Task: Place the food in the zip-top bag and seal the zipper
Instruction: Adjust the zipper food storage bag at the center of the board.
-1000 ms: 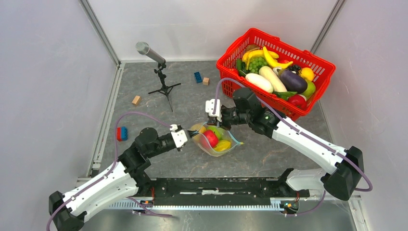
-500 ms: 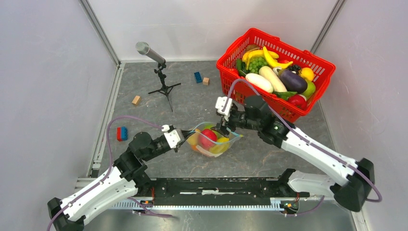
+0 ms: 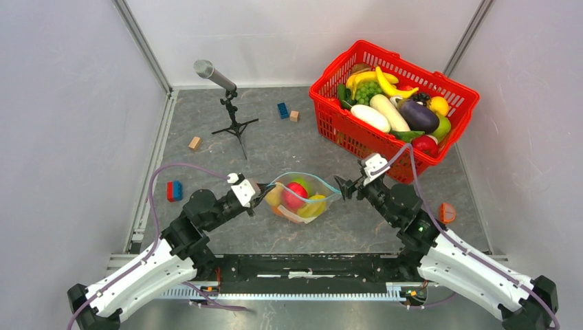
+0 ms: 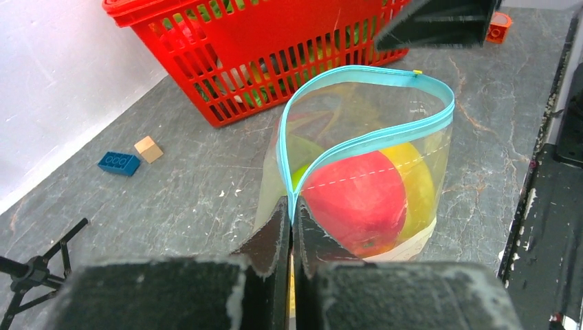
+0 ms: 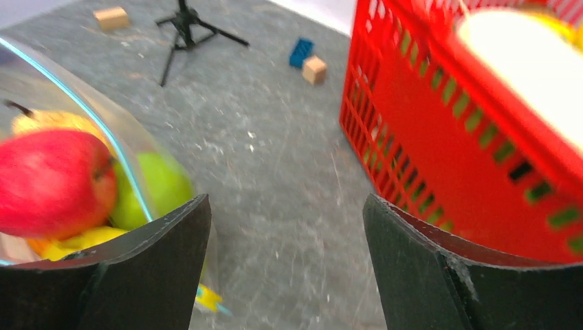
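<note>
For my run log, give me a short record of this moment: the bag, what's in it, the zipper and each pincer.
bag: zip-top bag standing, mouth open
contents: red apple, lemon, green fruit
zipper: unsealed, gaping in a loop
left pincer: shut on the zipper at one end
right pincer: open, beside the bag's other end

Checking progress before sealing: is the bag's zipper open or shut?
Open: the blue zipper strips bow apart into a loop above the apple.
</note>
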### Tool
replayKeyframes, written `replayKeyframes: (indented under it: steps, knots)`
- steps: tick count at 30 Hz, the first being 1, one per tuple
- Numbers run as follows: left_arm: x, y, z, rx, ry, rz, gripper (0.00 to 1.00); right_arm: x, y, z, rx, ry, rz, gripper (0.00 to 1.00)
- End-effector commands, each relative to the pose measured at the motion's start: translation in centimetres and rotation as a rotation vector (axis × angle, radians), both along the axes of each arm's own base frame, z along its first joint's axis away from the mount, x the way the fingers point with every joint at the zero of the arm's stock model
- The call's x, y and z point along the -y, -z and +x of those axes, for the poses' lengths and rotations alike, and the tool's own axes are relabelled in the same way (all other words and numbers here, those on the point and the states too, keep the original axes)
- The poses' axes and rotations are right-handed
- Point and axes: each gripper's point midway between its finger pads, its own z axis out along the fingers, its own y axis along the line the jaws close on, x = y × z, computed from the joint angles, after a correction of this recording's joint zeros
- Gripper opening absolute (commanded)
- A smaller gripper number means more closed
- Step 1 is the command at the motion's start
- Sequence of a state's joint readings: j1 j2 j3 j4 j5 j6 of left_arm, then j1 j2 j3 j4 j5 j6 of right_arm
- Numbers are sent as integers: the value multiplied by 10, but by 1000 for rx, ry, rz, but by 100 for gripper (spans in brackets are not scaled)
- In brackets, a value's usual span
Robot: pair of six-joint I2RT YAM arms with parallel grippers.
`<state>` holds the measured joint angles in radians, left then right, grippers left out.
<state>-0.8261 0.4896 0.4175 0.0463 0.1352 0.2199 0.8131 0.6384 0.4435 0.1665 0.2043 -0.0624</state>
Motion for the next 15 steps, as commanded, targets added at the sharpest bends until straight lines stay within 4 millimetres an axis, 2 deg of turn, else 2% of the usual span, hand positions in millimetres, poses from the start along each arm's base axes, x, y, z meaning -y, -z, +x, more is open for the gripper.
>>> replayKeyframes:
  steps: [1, 4, 6, 9, 11, 15]
  knots:
    - [-7, -29, 6, 4, -62, -88, 2, 32, 0, 4, -1, 175, 173, 85]
    - [-11, -26, 10, -12, -100, -95, 2, 34, 2, -2, -18, 158, 214, 82]
    - [-14, -24, 13, -25, -126, -97, 2, 37, 12, -1, -66, 184, 220, 81]
    - [-20, -20, 20, -47, -183, -98, 2, 63, 39, 9, -195, 356, 205, 78]
    - [-24, -17, 22, -64, -209, -101, 2, 70, 47, 13, -238, 380, 224, 77]
    - [-29, -13, 23, -84, -238, -116, 2, 54, 49, 12, -259, 239, 271, 75]
